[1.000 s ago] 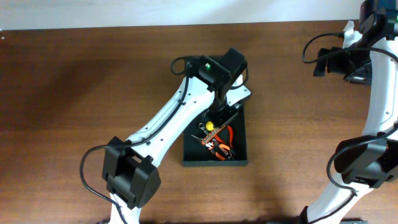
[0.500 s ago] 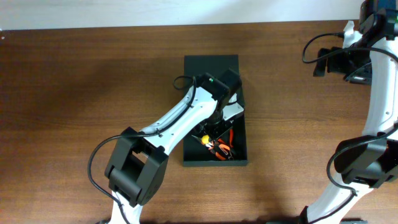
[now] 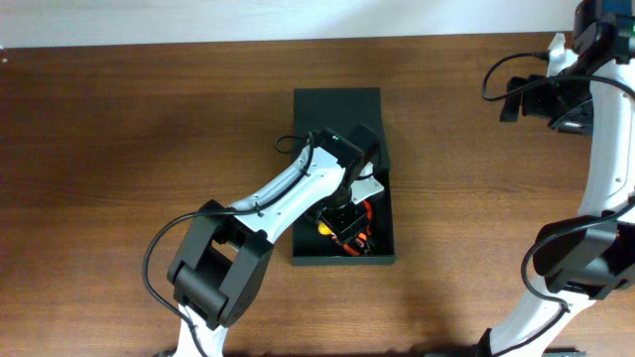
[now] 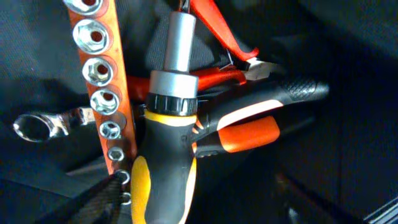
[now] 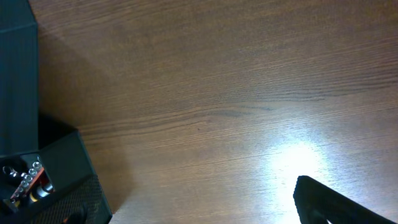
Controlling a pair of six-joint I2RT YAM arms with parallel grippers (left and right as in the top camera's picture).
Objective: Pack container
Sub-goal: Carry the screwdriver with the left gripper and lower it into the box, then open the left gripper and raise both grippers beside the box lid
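The black container (image 3: 342, 260) sits in the middle of the brown wooden table (image 3: 149, 149). Its lid (image 3: 337, 107) is flipped open and lies flat on the far side. The left arm goes down into the box, and from above its white wrist covers most of what is inside, so only bits of orange and yellow peek out. The left gripper (image 3: 349, 210) is low in the box, right over the tools. The left wrist camera is very close, so everything is cut off at the edges. It shows an orange socket rail (image 4: 121, 81) with shiny sockets in a row and a screwdriver (image 4: 165, 162) with a black and yellow handle. There are also red pliers (image 4: 227, 37) that run out of the top, and the round end of a silver wrench (image 4: 37, 124), partly hidden behind the rail. A black and orange handle (image 4: 249, 127) lies against the screwdriver, but I cannot tell what tool it belongs to. One dark finger (image 4: 93, 199) shows in the bottom left corner, next to the rail. The other is only a dim shape at the far bottom right. They are far apart and pinch nothing. The right gripper (image 3: 514, 100) hangs over bare table, well away to the right of the box. Its camera shows two dark fingertips (image 5: 336, 202), cut off in the bottom corners. Its fingers are spread wide and hold nothing.
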